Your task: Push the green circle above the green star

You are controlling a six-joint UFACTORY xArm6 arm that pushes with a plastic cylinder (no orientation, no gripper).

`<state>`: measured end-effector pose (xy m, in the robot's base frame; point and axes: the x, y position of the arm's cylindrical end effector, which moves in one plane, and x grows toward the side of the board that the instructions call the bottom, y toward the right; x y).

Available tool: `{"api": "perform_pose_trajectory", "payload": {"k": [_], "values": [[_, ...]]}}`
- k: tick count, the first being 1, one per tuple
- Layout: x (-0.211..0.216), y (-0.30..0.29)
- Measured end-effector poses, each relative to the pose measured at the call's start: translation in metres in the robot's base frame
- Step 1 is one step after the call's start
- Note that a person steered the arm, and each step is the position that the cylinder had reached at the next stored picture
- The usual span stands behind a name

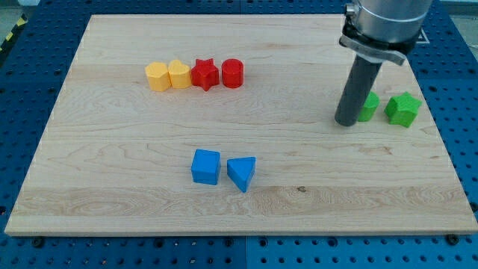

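Observation:
The green circle (368,107) sits at the view's right, partly hidden behind my rod. The green star (403,109) lies just to its right, a small gap between them. My tip (345,122) rests on the board right beside the green circle's left side, at about its lower edge. Whether the rod touches the circle I cannot tell.
A row of a yellow hexagon (157,76), a yellow block (178,74), a red star (205,74) and a red cylinder (233,72) lies at upper left. A blue cube (205,166) and a blue triangle (241,172) sit lower middle. The board's right edge (445,142) is near the star.

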<state>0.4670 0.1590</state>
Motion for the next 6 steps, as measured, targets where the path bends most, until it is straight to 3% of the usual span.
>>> {"api": "perform_pose_trajectory", "payload": {"k": [1,2,6], "values": [[-0.004,0.015],[-0.035,0.026],[-0.054,0.012]]}}
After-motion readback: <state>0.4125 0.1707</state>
